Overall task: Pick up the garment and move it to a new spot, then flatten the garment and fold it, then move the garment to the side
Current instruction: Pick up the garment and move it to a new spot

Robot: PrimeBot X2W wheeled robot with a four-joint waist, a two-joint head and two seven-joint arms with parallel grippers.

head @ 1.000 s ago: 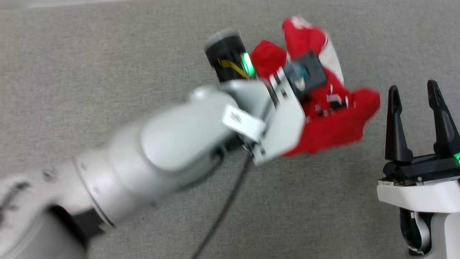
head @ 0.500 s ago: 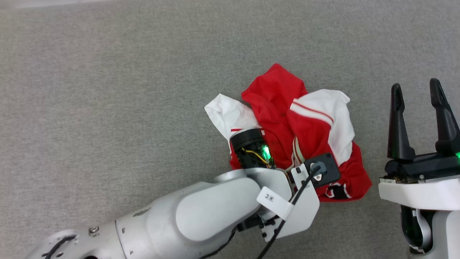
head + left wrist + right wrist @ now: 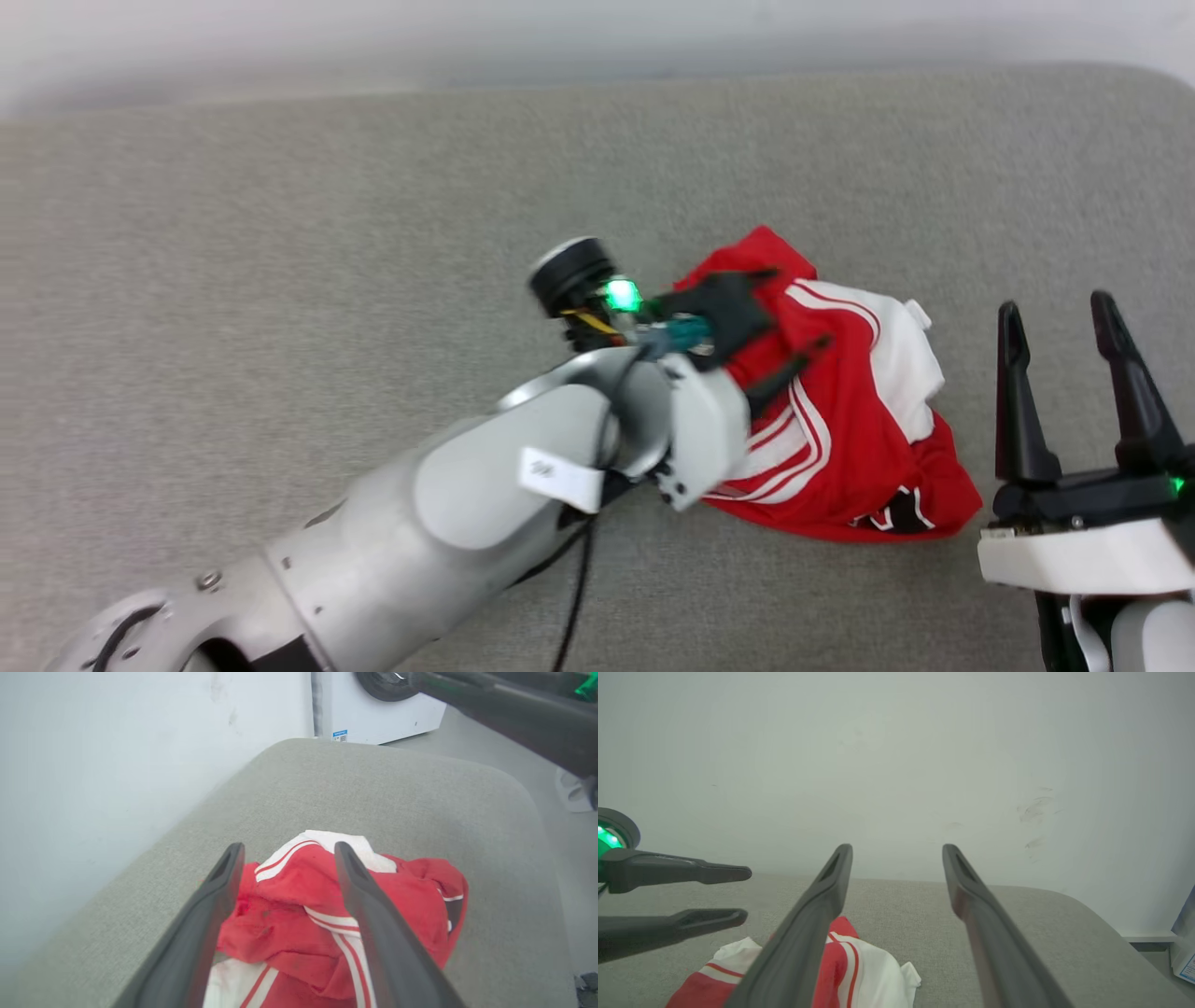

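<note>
Red shirt [image 3: 840, 439] lies in a bunched heap on the grey cushion [image 3: 280, 233], over on my right side. One white sleeve [image 3: 910, 364] sits on top, and a bit of black lettering [image 3: 901, 511] peeks out at the near edge. My left claw [image 3: 798, 308] hangs over the heap with its two fingers wide apart, holding nothing. I think it is open because the shirt rests on the cushion and needs no carrying now. My right claw [image 3: 1055, 303] waits just beside the shirt, fingers apart too and empty. I think it is close so both claws can grab the edges and pull the shirt flat. The heap is too lumpy to fold yet.
</note>
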